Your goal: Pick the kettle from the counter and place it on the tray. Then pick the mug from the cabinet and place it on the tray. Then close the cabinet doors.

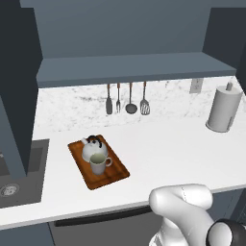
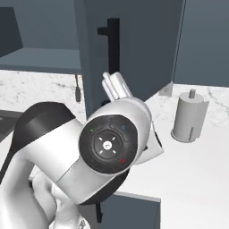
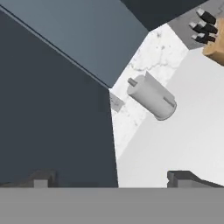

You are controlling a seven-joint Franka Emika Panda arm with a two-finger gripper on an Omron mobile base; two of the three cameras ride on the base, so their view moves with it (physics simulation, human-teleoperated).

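Reddish-brown wood makes up the flat, low-rimmed tray point(image 1: 111, 177) on the speckled white tabletop point(image 1: 168, 149), and both task pieces stand in it: the squat silvery kettle point(image 1: 92, 148) with its black arched handle, and the beige mug point(image 1: 98, 164) with a greenish inside, just in front of the kettle and touching or nearly so. Above, the dark blue cabinet point(image 1: 129, 67) stands open on a plain shelf. In the right base view the arm's big white elbow blocks most of the scene; behind it one cabinet door point(image 2: 129, 49) swings out, its black bar handle point(image 2: 112, 42) cut short by the arm. The fingers point(image 3: 111, 179) show as two dark tips set wide apart, open and holding nothing, close to the door's flat face. A grey paper-towel roll point(image 1: 224, 109) stands on the tabletop near the right end. Four utensils point(image 1: 127, 99) hang on the backsplash.
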